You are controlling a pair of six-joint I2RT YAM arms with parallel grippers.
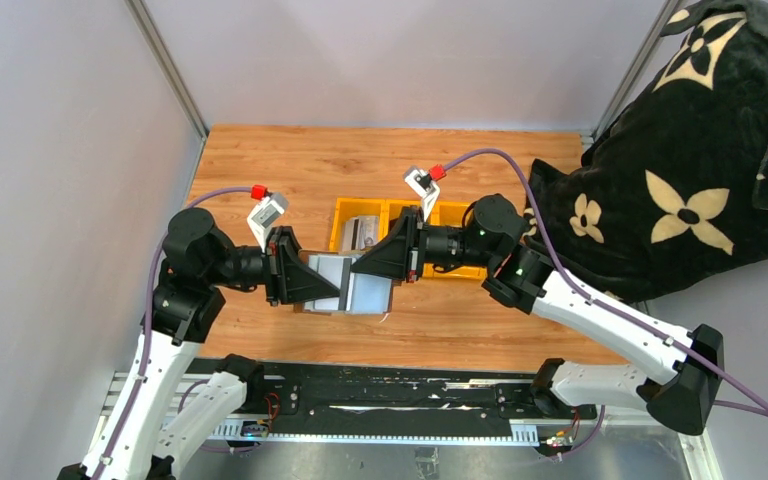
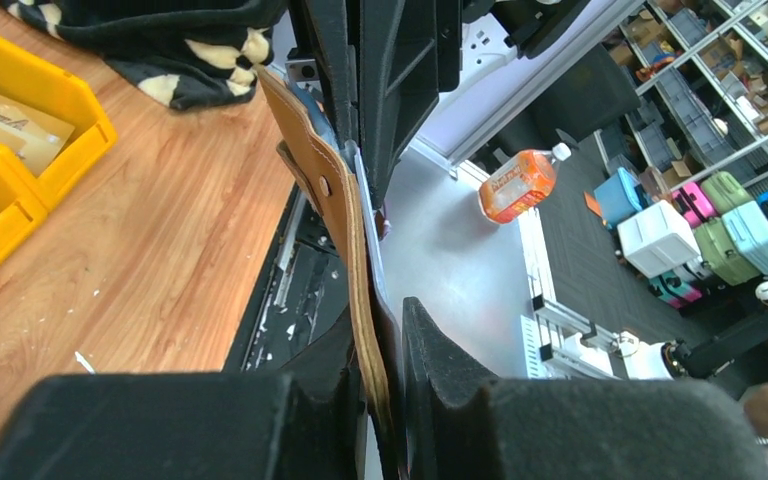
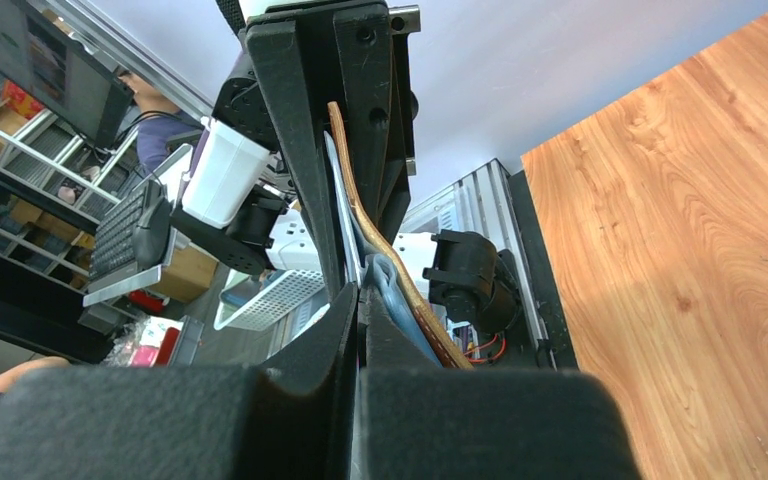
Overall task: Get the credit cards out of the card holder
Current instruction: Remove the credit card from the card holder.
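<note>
The card holder [image 1: 356, 286] hangs open above the table between both arms, its silvery-grey inside facing up. My left gripper [image 1: 335, 288] is shut on its left half; in the left wrist view the brown edge [image 2: 345, 220] runs between the fingers [image 2: 430, 350]. My right gripper [image 1: 363, 268] meets it from the right. In the right wrist view its jaws [image 3: 360, 305] are pressed together on a thin silvery credit card [image 3: 331, 190], while the holder's grey flap and brown back [image 3: 392, 262] lie outside the right finger.
A yellow three-compartment bin [image 1: 341, 212] stands just behind the grippers, with flat items in its left compartment. A black cushion with cream flowers [image 1: 690, 150] fills the right rear. A black rail [image 1: 390, 400] runs along the table's near edge.
</note>
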